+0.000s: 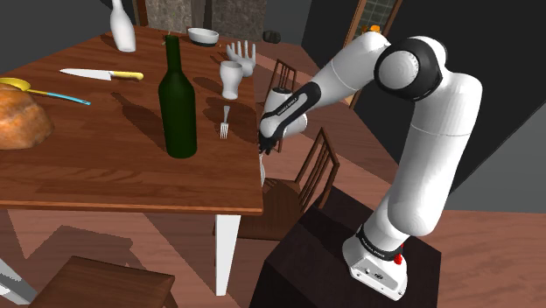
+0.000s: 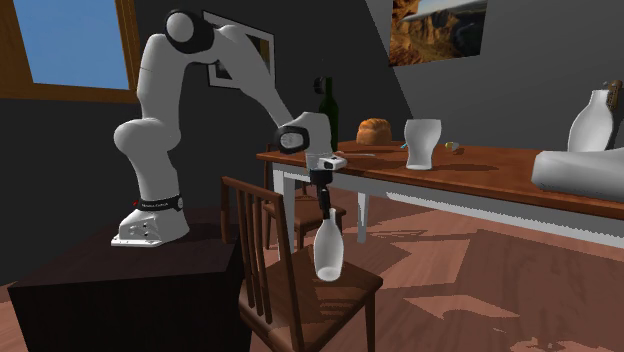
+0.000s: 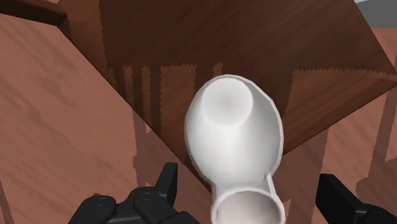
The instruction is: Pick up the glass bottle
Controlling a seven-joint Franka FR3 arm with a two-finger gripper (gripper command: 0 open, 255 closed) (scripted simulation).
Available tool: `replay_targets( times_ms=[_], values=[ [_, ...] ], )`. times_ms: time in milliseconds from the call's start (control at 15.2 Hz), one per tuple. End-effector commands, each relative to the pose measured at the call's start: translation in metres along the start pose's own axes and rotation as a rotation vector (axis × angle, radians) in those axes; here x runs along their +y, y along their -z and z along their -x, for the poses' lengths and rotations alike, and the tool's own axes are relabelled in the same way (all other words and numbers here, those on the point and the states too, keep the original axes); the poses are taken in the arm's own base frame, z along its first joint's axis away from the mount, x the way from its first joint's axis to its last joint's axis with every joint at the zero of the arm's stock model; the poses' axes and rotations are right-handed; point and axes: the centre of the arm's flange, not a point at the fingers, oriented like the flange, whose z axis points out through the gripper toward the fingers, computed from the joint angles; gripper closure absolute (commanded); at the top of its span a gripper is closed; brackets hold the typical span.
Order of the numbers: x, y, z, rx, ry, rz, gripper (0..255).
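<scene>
Dark green and tall, one bottle (image 1: 178,105) stands upright on your wooden worktop (image 1: 105,171), well in from its edges. Its dark body hides whatever it holds. A white stemmed cup (image 1: 231,79) stands on the worktop near the edge closest to the arm (image 1: 420,131). A white bowl (image 1: 203,36) and a white long-necked vase (image 1: 122,26) sit at the worktop's far edge. You cannot see into any of these from the views you have. A loaf of bread (image 1: 19,118), a yellow-handled knife (image 1: 101,74) and a fork (image 1: 224,122) lie loose on the worktop, not in any vessel.

Your white bottle (image 2: 328,248) is off the worktop. It is just past the edge on the arm's side and lower than the worktop's surface. It is roughly upright, neck up, directly under the black fingers (image 3: 167,184). Its rounded base is at about the level of the seat of a wooden chair (image 2: 262,215) drawn up to the worktop. You cannot tell whether the base rests on that seat.

In the wrist view the fingers stand wide apart with the bottle's open neck between them. A gap shows on each side of the neck, so they touch nothing and grip nothing.
</scene>
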Motion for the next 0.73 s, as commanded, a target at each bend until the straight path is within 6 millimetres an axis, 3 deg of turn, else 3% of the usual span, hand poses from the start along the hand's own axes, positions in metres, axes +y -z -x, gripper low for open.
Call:
replay_targets(
  times_ms=[0,198,264,660],
  values=[
    [-0.0008,-0.0111,-0.0003,0.001,0.000,0.000,0],
    [-0.0007,-0.0194,0.0006,0.001,0.000,0.000,0],
    [0.0001,-0.0185,0.0005,0.001,0.000,0.000,255],
    [0.0006,-0.0186,0.0005,0.001,0.000,0.000,255]
  ],
)
